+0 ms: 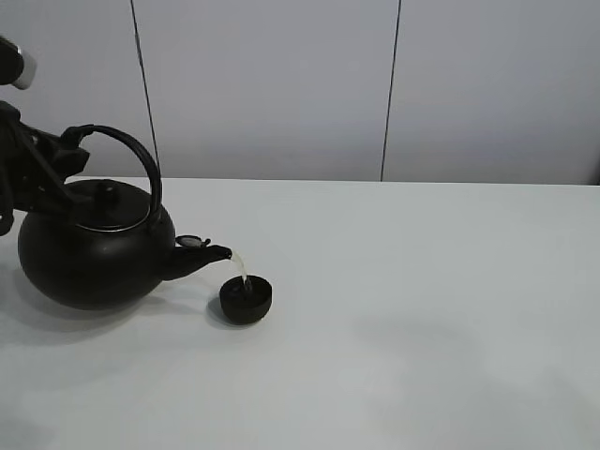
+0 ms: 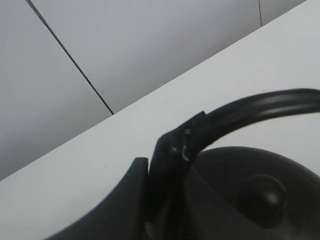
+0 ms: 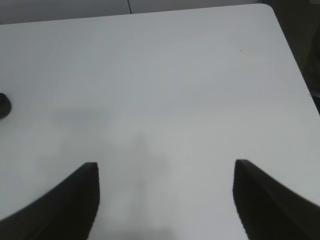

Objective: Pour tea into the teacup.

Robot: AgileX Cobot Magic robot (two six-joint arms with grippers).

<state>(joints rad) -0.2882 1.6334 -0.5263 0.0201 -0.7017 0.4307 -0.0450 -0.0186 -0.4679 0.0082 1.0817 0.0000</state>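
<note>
Your left gripper [image 1: 67, 150] is mostly cut off at the edge of the high view; what you can see of it is clamped on the rear end of the kettle's [image 1: 94, 248] arched handle [image 1: 131, 150], and the left wrist view confirms its dark fingers [image 2: 165, 165] closed around that handle [image 2: 250, 112] off to the side of the lid knob [image 2: 265, 195]. The kettle is tipped forward, its spout [image 1: 208, 253] just above the teacup [image 1: 247, 299]. The tea [image 1: 241, 267] is a thin, pale trickle, hard to make out, falling from the spout into the cup. You will find no readable writing on anything. Your right gripper [image 3: 165, 200] hangs with its jaws wide apart over bare white table [image 3: 175, 90], with only a dark sliver of the teacup [image 3: 4, 106] at that picture's edge. The table's [image 1: 422, 309] right half lies open.
</note>
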